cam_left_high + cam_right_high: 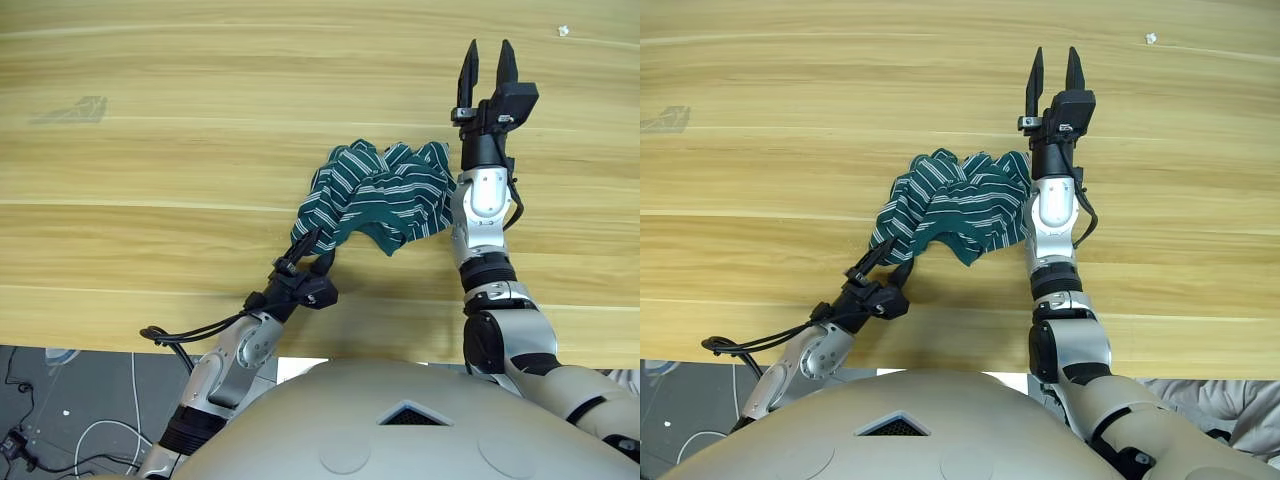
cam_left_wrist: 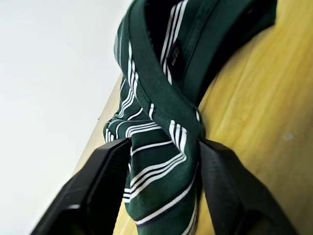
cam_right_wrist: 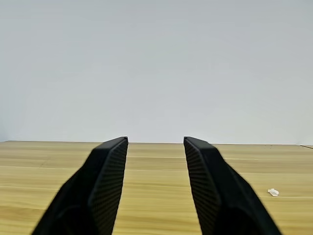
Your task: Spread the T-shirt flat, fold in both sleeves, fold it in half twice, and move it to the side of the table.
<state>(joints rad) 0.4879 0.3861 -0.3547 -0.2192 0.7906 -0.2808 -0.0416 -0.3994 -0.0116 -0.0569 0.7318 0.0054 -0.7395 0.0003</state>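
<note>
A dark green T-shirt (image 1: 380,195) with white stripes lies crumpled in a heap near the middle of the wooden table (image 1: 150,200). My left gripper (image 1: 309,249) is at the heap's near-left corner, shut on a twisted fold of the T-shirt (image 2: 161,156). My right gripper (image 1: 487,68) stands beyond the heap's right side, pointing away from me, open with nothing between its fingers (image 3: 110,176). The right forearm lies against the shirt's right edge.
A small white scrap (image 1: 563,31) lies at the far right of the table, also seen past the right gripper as a white scrap (image 3: 273,192). A faint grey mark (image 1: 75,110) is on the far left. The table's near edge (image 1: 100,345) runs just behind my left wrist.
</note>
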